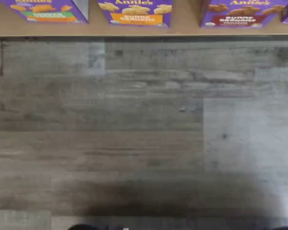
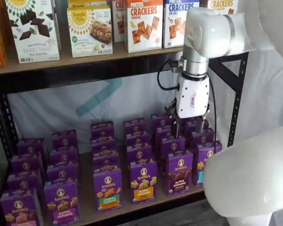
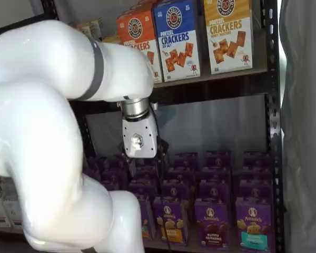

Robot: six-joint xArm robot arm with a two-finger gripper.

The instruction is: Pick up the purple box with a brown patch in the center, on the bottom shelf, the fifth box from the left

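Note:
The purple box [image 2: 179, 173] with dark brown crackers stands upright at the front of its row on the bottom shelf [image 2: 132, 208]. It also shows in a shelf view [image 3: 211, 222] and at the edge of the wrist view [image 1: 240, 13]. My gripper [image 2: 189, 127] hangs fingers-down above the floor in front of the shelf, higher than and in front of the purple box. A gap shows between its two black fingers, and nothing is in them. It also shows in a shelf view [image 3: 147, 161].
Purple cartons flank the target: yellow band [image 2: 142, 182], orange band [image 2: 107, 189], teal band [image 2: 204, 163]. Cracker boxes [image 2: 144, 23] fill the upper shelf just above the wrist. A black rack post [image 2: 236, 99] stands to the right. Grey plank floor [image 1: 134, 124] lies below.

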